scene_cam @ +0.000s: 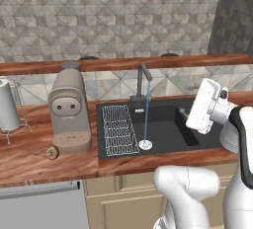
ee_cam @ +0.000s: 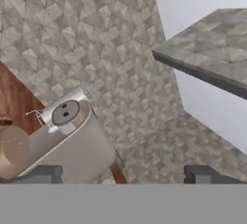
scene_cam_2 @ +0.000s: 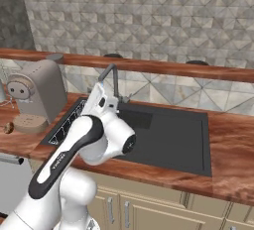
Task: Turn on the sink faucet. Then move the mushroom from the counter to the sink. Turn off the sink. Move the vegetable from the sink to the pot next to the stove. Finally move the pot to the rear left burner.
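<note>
Wooden counter [scene_cam: 29, 159] seen with mushroom [scene_cam: 51, 152] beside coffee machine [scene_cam: 69, 112], water run from faucet [scene_cam: 143, 82] into sink [scene_cam: 163, 119], claw [ee_cam: 123, 174] held wide open, nothing gripped

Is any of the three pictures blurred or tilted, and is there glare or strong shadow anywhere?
Left base view: sharp, even flat light, no glare; the water stream from the faucet reads clearly. Right base view: equally sharp, the sink basin uniformly dark without hard shadows. Hand view: strongly rolled, softer, the coffee machine lying slanted between the open gripper tips.
</note>
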Available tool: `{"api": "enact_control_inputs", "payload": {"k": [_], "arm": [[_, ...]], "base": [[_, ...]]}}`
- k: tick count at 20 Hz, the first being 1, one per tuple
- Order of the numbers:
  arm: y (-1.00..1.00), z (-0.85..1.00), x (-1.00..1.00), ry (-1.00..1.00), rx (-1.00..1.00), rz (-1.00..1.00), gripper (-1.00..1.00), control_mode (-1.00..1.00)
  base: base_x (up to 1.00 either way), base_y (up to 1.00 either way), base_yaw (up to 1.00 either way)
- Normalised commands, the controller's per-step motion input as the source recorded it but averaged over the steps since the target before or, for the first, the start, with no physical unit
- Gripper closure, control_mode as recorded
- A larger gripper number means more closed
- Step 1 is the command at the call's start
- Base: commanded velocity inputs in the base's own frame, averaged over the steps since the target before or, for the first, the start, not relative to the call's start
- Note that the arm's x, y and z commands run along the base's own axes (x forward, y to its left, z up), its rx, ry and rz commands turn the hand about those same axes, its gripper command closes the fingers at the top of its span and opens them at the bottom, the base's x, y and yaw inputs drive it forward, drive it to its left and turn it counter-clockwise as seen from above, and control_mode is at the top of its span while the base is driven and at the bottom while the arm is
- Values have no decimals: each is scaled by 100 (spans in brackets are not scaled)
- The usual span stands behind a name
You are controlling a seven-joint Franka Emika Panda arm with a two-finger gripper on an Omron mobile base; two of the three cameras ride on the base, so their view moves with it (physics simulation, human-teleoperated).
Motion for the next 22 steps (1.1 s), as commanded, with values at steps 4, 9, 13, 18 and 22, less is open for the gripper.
{"api": "enact_control_inputs", "payload": {"k": [4, 9, 13, 18, 22], "arm": [[88, 0, -10, -15, -47, 23, -100, -100], [94, -21, -19, -12, -48, 24, -100, -100], [95, -25, -25, -11, -44, 27, -100, -100], [92, -25, -30, -11, -43, 30, -100, -100], [90, -29, -27, -8, -38, 33, -100, -100]], "base": [[0, 0, 0], [0, 0, 0], [0, 0, 0], [0, 0, 0], [0, 0, 0]]}}
